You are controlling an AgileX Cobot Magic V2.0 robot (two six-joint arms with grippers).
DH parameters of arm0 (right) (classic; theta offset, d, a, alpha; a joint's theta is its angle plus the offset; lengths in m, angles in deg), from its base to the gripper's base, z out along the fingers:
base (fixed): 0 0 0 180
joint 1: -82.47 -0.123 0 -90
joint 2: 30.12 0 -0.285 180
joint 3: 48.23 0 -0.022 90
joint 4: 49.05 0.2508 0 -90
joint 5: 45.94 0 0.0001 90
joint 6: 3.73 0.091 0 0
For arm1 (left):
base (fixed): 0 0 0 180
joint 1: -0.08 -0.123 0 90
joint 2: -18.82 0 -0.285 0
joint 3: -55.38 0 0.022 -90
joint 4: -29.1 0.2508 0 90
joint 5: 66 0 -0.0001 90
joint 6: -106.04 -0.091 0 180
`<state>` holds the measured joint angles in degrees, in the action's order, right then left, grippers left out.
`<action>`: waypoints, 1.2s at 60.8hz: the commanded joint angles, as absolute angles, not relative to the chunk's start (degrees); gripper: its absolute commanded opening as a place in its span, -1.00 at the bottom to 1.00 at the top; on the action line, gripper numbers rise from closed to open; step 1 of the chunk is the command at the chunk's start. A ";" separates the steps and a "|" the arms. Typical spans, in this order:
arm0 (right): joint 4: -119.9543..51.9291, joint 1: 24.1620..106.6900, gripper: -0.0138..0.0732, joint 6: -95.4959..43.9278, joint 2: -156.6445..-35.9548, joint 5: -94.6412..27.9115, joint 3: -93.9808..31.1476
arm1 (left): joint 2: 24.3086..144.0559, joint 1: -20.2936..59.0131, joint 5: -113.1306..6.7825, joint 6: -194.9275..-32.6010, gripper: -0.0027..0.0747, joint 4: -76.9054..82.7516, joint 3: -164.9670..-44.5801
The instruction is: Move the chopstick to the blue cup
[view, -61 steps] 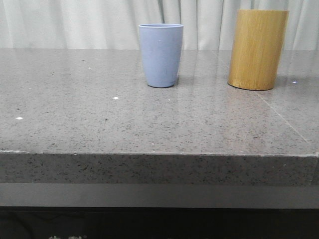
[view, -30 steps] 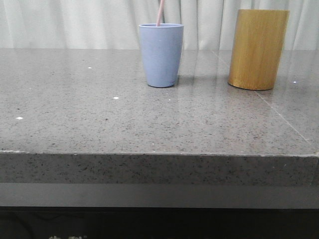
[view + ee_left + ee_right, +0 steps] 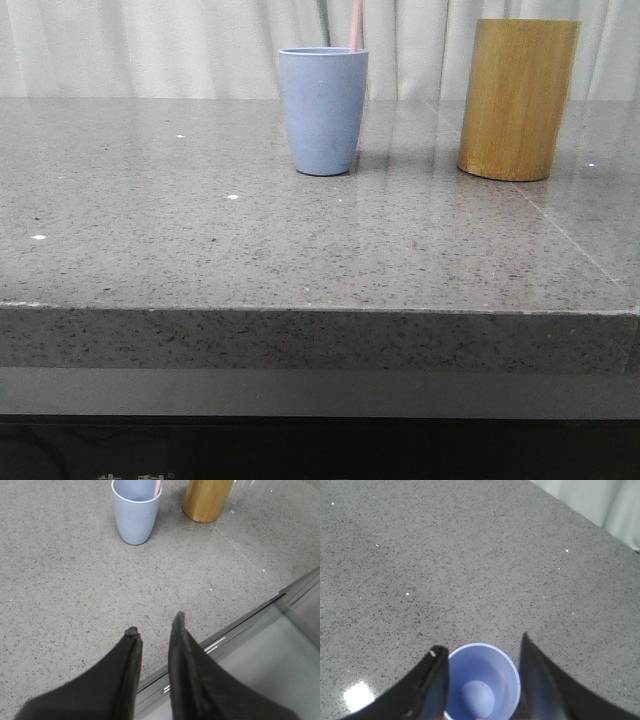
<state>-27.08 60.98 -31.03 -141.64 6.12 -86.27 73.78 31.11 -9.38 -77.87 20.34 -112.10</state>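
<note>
I see the chopstick (image 3: 355,24) standing in the blue cup (image 3: 323,110) on the desk (image 3: 300,240). My right claw (image 3: 482,655) hangs spread above the cup; left claw (image 3: 154,625) sits slightly parted, empty.

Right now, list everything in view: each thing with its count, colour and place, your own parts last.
blue cup: one, pale blue, upright on the table, left of the bamboo cylinder.
chopstick: one, pale pink, standing in the blue cup, leaning on its right rim, top out of the front view.
bamboo cylinder: one, yellow-brown, upright at the table's far right.
table: one, grey speckled stone.
curtain: pale, behind the table.
left end effector: one, black, slightly open, holding nothing, over the table's near edge.
right end effector: one, black, open, above the blue cup.
</note>
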 commanded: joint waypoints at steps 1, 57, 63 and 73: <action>-26.24 61.07 0.28 -30.91 -136.89 3.06 -87.93 | 73.68 31.16 -13.45 -77.43 -0.55 19.59 -113.43; -49.05 61.18 0.27 -2.33 -87.63 3.34 -42.21 | 73.91 31.16 -12.39 -77.43 -0.55 19.59 -113.43; -49.05 61.18 0.27 -1.79 -81.29 2.87 -35.31 | 73.91 31.16 -12.39 -77.43 -0.55 19.59 -113.43; -49.05 61.18 0.27 -1.75 -72.70 2.93 -26.86 | 73.91 31.16 -12.39 -77.43 -0.55 19.59 -113.43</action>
<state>-48.61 60.98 -1.93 -75.61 7.61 -28.41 73.78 31.11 -9.27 -77.87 20.34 -112.10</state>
